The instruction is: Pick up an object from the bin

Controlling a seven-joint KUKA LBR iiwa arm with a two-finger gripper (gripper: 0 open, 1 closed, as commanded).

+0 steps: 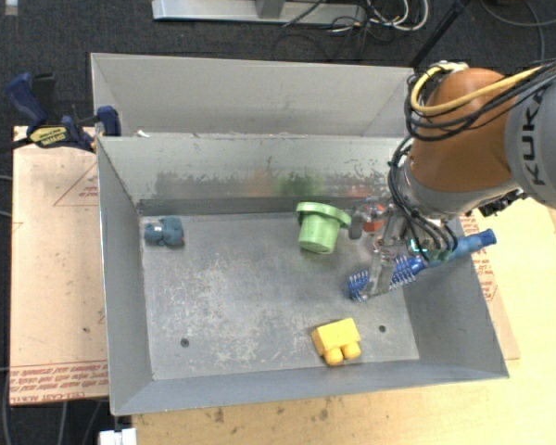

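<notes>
Progress looks partial at best: nothing can be called picked up. The arm, with its orange wrist cover (463, 128), reaches into the grey bin (241, 313) from the right, and its tool end hangs low over the right part of the floor. Directly under it lies a blue brush (410, 267). The brush's bristled end points left and toward the near side, and its handle runs out to the right, up over the sloping right wall. The tool end meets or nearly meets the bristled part. Whether the jaws are apart or clamped on the brush I cannot tell, because cables and the wrist crowd that spot.

The other things lie apart from the arm:
- a green cup-shaped piece (317, 227) lies on its side just left of the tool end, near the far wall;
- a yellow block (335, 341) sits toward the near wall;
- a small blue-grey piece (164, 233) rests in the far left corner.

The approach seems to be done, with the brush the likeliest target. What is left, by my reading, is a sure grip and then the lift clear of the bin. The brush appears to rest on the bin rather than hang free.
</notes>
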